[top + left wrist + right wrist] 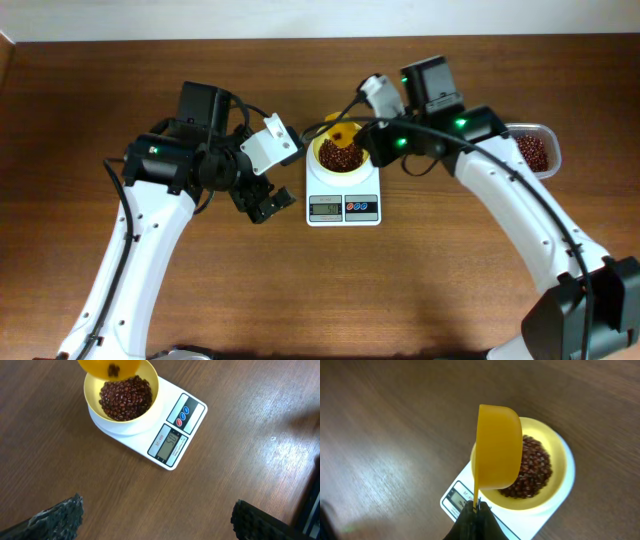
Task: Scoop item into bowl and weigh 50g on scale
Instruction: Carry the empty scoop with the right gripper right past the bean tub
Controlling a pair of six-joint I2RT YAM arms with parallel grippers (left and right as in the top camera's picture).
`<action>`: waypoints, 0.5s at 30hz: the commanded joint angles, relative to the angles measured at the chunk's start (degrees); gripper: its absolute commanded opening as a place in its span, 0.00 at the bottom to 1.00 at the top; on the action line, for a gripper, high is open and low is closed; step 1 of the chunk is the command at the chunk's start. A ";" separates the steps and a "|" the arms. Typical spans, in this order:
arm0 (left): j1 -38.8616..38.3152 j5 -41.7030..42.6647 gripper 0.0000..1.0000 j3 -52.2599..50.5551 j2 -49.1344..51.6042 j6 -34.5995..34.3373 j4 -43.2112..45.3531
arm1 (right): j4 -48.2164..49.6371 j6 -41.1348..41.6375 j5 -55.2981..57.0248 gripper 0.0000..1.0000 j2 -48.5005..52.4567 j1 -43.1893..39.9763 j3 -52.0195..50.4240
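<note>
The right claw (476, 509) is clenched on the handle of the yellow scoop (497, 447), which hangs tilted above the bowl (561, 455). The bowl sits on the scale (343, 205) and holds a heap of beans (125, 396) (more lie in the clear tub (535, 150), far right on the counter (450, 290)). The left claw (268, 203) hovers just left of the scale, its 2 fingers spread wide, grasping nothing.

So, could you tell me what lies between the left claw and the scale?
Nothing: bare table separates the left claw from the scale, seen in the left wrist view.
</note>
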 commanded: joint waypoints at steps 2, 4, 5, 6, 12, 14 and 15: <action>0.04 0.98 0.99 -0.13 -0.04 0.74 0.00 | 1.07 0.70 -2.93 0.04 0.48 -5.90 -0.20; 0.04 0.98 0.99 -0.13 -0.04 0.74 0.00 | 0.94 0.72 -2.95 0.04 0.37 -10.54 -0.20; 0.04 0.98 0.99 -0.13 -0.04 0.74 0.00 | 0.74 0.70 -2.95 0.04 0.22 -12.44 -0.20; 0.04 0.98 0.99 -0.13 -0.04 0.74 0.00 | 0.07 0.68 -2.93 0.04 -0.17 -15.43 -0.20; 0.04 0.98 0.99 -0.13 -0.04 0.74 0.00 | -6.97 -0.61 3.28 0.04 -0.72 -29.44 -0.20; 0.04 0.98 0.99 -0.13 -0.04 0.74 0.00 | -8.81 -3.28 7.43 0.04 -0.72 -31.87 -0.20; 0.04 0.98 0.99 -0.13 -0.04 0.74 0.00 | -9.29 -3.45 10.73 0.04 -0.72 -32.52 -0.20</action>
